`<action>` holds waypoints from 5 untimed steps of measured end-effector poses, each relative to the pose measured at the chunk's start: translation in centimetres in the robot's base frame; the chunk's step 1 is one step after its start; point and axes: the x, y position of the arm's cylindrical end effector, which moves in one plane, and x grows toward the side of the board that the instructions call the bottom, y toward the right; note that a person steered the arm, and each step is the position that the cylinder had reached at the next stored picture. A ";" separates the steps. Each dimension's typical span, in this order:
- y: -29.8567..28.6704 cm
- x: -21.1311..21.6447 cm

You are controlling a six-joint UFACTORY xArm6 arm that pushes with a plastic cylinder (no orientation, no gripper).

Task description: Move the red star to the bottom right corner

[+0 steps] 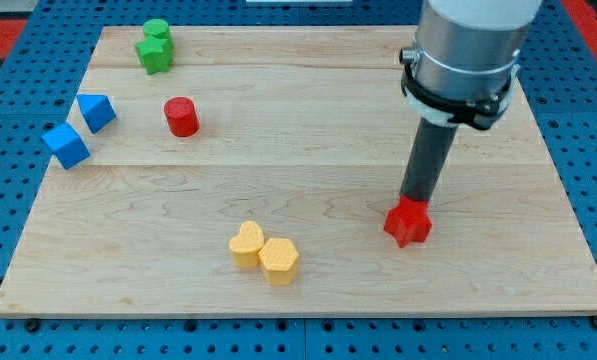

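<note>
The red star (pixel 408 223) lies on the wooden board (pixel 308 150), right of the middle and toward the view's bottom. My tip (pixel 414 200) stands right at the star's upper edge, touching it or nearly so, on the side toward the view's top. The dark rod runs up from there to the grey arm body (pixel 468 45) at the view's top right.
A red cylinder (pixel 181 116) stands at upper left. Two green blocks (pixel 155 45) sit at the top left. Two blue blocks (pixel 96 111) (pixel 66 145) lie at the left edge. A yellow heart (pixel 246 243) and a yellow hexagon (pixel 279 260) touch at bottom centre.
</note>
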 end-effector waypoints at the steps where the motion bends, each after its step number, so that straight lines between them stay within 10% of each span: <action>1: -2.9 2.2; 5: -6.7 5.9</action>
